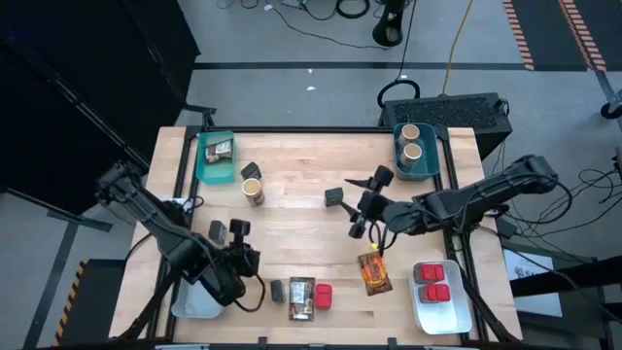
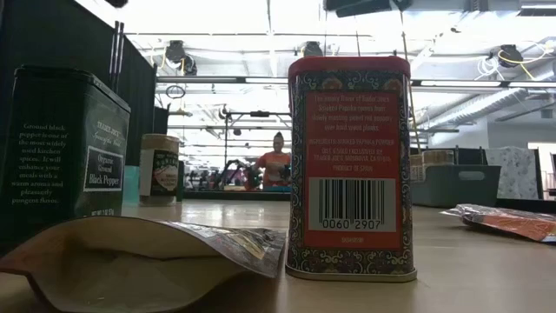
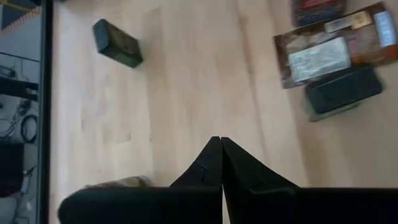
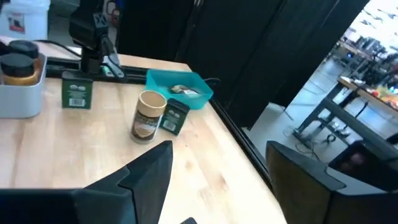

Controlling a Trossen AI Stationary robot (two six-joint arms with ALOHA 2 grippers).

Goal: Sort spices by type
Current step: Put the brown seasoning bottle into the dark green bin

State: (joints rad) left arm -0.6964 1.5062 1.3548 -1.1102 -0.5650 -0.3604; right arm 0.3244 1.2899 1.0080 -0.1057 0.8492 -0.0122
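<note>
Right claw (image 1: pixel 363 205) spread wide and empty, hanging over the middle of the desk (image 1: pixel 301 228), just beside a dark tin (image 1: pixel 334 197). Left claw (image 3: pixel 220 149) pinched shut on nothing, well above the near-left part.

Four bins partly filled:
- teal bin (image 1: pixel 214 173) at the far left with one packet inside
- second teal bin (image 1: pixel 416 169) at the far right with two tan cylinders (image 1: pixel 410 132)
- white bin (image 1: pixel 442 316) at the near right with two red tins (image 1: pixel 432 273)
- white bin at the near left with dark-lidded jars

Sorting looks well begun but not finished.

Loose spices, biggest first:
- **Packets:** orange packet (image 1: pixel 374 272) lying flat near the right claw. Brown packet (image 1: pixel 302 297) at the near edge, between a small dark tin (image 1: pixel 278 290) and a loose red tin (image 1: pixel 323 297). Probably light and floppy (likely to sag if lifted by a corner). Best pinched across a sealed edge.
- **Tins:** two more dark tins on the left half (image 1: pixel 218 231), well apart from each other. Stiff, smooth-sided, perhaps a little slippery. Best gripped across two flat faces, about midway up.
- **Cylinder:** loose tan cylinder (image 1: pixel 253 190) upright near the left teal bin, close to one of those tins. Round, so apt to twist or slip out. Best squeezed across the middle, below the lid.
</note>
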